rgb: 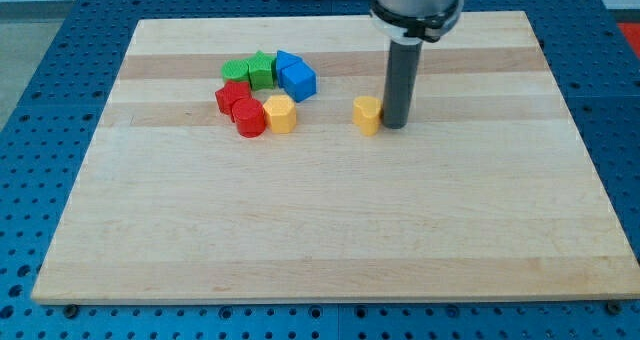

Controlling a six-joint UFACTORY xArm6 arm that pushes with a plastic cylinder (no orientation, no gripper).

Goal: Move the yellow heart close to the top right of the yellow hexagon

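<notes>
The yellow heart [367, 114] lies on the wooden board [330, 230] a little right of the board's centre line, in its upper half. My tip [394, 126] touches the heart's right side. The yellow hexagon [281, 113] sits to the heart's left, about a block and a half away, at the right edge of a cluster of blocks.
Left of the hexagon lie a red cylinder [249, 119] and another red block [230, 98]. Above them are a green block [236, 72], a green star [261, 70] and two blue blocks [296, 79]. The arm's body [416, 0] hangs over the board's top edge.
</notes>
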